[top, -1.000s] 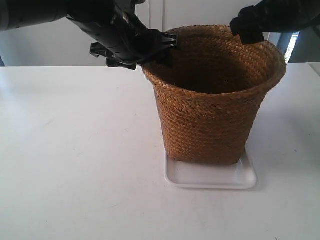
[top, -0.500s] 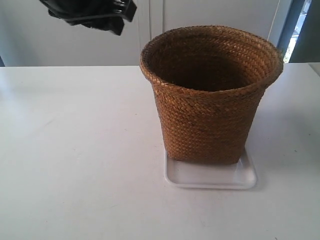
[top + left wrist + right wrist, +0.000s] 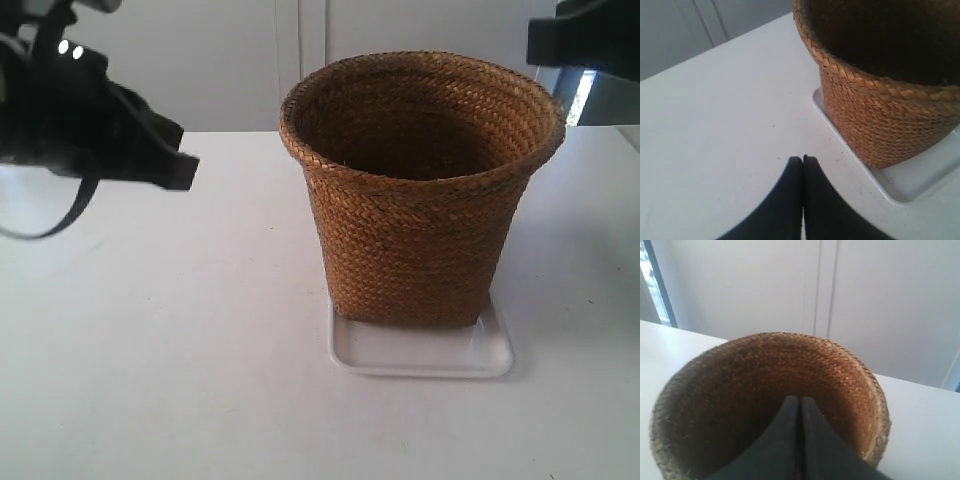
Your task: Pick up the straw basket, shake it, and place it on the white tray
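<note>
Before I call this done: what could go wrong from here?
The straw basket stands tall on the white tray, its base close to the rim, so a nudge might tip it off. The right gripper, shut, points over the basket's mouth; a low sweep could catch the rim.

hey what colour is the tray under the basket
Glossy white. The white tray shows best in the exterior view, beneath the straw basket.
</note>
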`<state>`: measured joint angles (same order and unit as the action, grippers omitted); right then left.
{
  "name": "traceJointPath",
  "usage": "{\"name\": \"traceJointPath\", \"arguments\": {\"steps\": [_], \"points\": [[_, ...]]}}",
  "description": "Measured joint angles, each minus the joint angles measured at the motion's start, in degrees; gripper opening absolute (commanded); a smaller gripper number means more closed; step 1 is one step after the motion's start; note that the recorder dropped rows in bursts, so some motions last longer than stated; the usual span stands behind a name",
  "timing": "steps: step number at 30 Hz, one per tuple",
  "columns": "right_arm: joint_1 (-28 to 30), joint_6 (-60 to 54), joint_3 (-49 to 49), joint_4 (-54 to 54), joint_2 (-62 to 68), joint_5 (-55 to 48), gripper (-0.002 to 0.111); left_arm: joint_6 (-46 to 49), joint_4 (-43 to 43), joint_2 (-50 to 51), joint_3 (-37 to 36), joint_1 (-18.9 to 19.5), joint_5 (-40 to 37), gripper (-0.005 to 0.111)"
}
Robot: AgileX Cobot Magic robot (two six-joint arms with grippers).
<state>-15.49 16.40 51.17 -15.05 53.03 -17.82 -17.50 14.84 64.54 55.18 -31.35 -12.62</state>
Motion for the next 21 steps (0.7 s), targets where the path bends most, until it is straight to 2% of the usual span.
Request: {"name": "traceJointPath", "arguments": {"steps": [6,10,16,21], "points": [[0.0,0.5,-14.4,2.0,-9.4,12.7,0.000,0.0,-0.1,-11.3,-18.9,0.0,18.8,0.000],[0.0,1.2,-22.1,2.2,-15.4,17.4,0.000,0.0,-0.2,-17.2,-27.0,0.0,27.0,0.000],[0.0,1.9,-30.9,2.3,-26.3,22.4,0.000,0.0,-0.2,-25.1,-35.1,0.0,32.5,0.000],[0.0,4.3,-34.3,2.5,-33.7,15.7,0.000,-0.1,-0.7,-29.5,-38.6,0.0,31.0,0.000]]}}
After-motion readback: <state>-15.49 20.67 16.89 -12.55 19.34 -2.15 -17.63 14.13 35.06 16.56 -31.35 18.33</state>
